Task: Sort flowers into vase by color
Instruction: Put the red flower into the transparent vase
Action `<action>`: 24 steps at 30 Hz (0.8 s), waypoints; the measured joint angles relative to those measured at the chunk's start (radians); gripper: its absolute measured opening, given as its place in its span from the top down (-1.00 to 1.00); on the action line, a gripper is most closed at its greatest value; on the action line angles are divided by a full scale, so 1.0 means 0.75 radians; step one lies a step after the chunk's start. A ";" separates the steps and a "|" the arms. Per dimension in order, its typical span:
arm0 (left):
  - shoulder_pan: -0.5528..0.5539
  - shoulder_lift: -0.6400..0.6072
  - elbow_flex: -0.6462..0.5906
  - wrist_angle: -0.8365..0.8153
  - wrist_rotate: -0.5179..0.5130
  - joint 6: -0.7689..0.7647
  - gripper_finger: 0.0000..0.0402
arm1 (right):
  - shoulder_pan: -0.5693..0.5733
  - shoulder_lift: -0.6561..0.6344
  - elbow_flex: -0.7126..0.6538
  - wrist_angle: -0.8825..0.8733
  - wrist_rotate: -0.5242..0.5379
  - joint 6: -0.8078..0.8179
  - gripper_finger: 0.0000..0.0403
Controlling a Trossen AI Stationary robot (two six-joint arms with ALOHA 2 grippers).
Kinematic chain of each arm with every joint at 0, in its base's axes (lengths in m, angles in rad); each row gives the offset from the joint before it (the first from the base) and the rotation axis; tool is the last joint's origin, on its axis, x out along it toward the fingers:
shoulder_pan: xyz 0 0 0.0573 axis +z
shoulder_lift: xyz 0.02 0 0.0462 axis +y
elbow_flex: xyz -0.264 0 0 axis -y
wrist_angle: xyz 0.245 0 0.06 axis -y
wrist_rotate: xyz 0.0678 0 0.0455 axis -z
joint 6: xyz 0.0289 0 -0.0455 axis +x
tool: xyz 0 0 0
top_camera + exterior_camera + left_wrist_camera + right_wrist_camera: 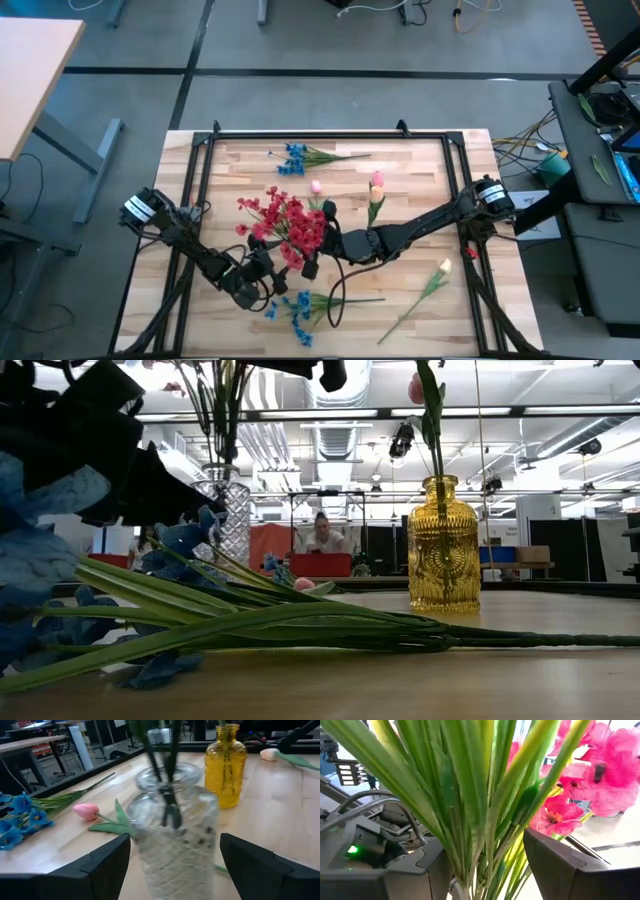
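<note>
A clear glass vase (172,835) with red blossom sprays (285,225) stands mid-table. My left gripper (172,845) is open, one finger on each side of the vase's body. My right gripper (480,865) is open around the red sprays' green stems (470,805), above the vase. A yellow vase (443,545) holds one pink tulip (376,183) and one cream tulip. Blue sprays lie at the far edge (295,157) and the near edge (298,305). A pink tulip (316,186) and a cream tulip (440,268) lie flat on the table. My left gripper reaches level from the table's left, and its fingertips (117,851) stand close beside the clear vase's wall (145,845); I cannot tell whether they touch it. My right gripper comes from the table's right with the bunched stems (505,855) filling the gap between its fingers; I cannot tell whether it pinches them.
The two grippers face each other closely over the clear vase. The near blue spray's stems (300,625) lie across the table's front. A black frame (330,133) rims the table. A person (322,535) sits in the room beyond. Bare wood (420,225) lies right of the yellow vase.
</note>
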 joint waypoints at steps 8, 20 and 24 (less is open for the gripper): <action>0.037 0.000 -0.002 -0.006 0.002 -0.001 -0.36 | 0.000 0.000 0.000 -0.002 -0.003 0.001 -0.09; 0.036 -0.001 -0.008 -0.001 0.005 -0.013 -0.12 | -0.008 0.000 -0.002 -0.031 -0.024 0.042 -0.09; 0.036 -0.001 -0.008 -0.002 0.008 -0.012 -0.13 | -0.025 0.000 -0.002 -0.074 -0.024 0.077 -0.09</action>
